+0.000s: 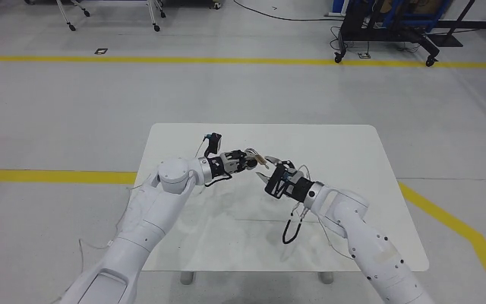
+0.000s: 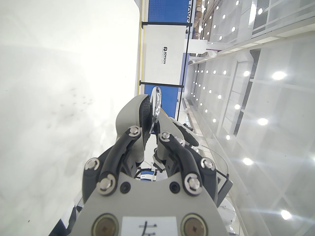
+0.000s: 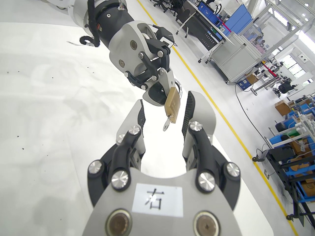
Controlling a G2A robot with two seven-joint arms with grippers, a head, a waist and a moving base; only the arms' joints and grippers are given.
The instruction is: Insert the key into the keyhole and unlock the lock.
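Above white table, boxy brass padlock, silver key inserted

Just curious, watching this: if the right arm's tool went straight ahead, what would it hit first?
Probably the small silver key sticking out of the brass padlock held by the left tool. It sits right ahead of the open right tool, though how far is unclear.
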